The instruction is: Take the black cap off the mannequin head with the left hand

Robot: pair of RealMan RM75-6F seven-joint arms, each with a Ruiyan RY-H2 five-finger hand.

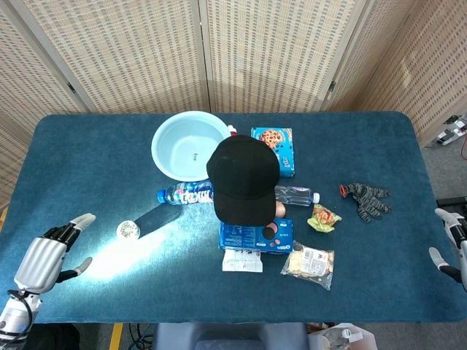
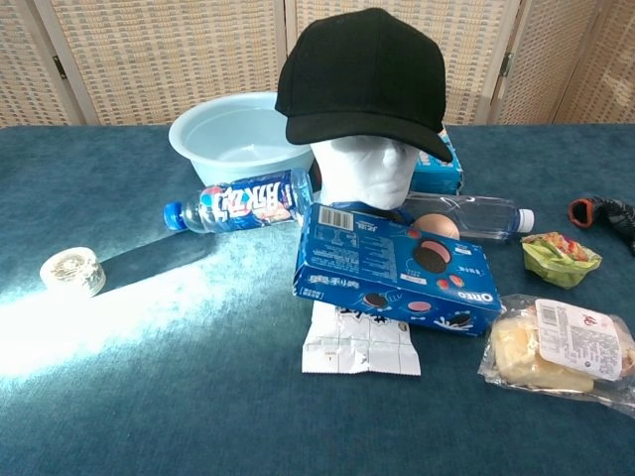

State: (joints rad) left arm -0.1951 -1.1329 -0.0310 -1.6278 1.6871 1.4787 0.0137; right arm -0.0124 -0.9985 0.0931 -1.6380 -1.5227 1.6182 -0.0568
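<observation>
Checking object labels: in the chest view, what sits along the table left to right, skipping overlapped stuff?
Tape roll → blue-label bottle → Oreo box → green snack packet → gloves.

The left hand (image 1: 49, 257) sits in the lower left corner of the head view, palm down with the back of the hand showing. Its fingers (image 1: 73, 226) reach toward the upper right, slightly apart, the thumb sticking out to the side, and it holds nothing. The wrist trails off to the bottom left edge. The right hand (image 1: 454, 244) shows only partly at the right edge, lower down, with fingers spread and nothing in them. Neither hand appears in the chest view.
</observation>
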